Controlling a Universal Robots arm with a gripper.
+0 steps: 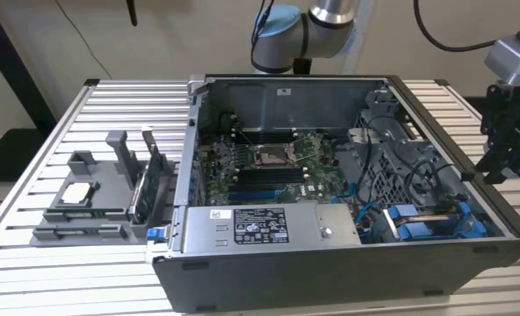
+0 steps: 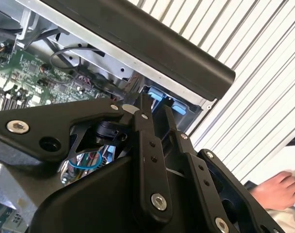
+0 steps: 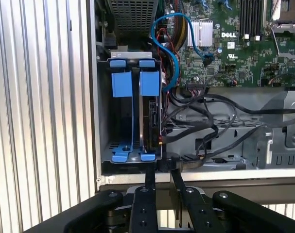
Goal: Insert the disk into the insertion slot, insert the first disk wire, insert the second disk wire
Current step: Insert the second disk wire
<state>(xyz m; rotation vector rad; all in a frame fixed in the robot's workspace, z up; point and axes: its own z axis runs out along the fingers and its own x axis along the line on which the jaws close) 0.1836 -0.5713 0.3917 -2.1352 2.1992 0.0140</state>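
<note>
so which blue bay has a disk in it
The bay nearer the motherboard: a dark disk edge shows in it; the wall-side bay looks empty.

The slot (image 3: 120, 85) was railed in glossy blue plastic; the table (image 3: 40, 97) was formed of ribbed, bright metal.

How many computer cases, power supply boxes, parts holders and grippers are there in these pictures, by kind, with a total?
computer case: 1
power supply box: 1
grey parts holder: 1
gripper: 1
Total: 4
</note>
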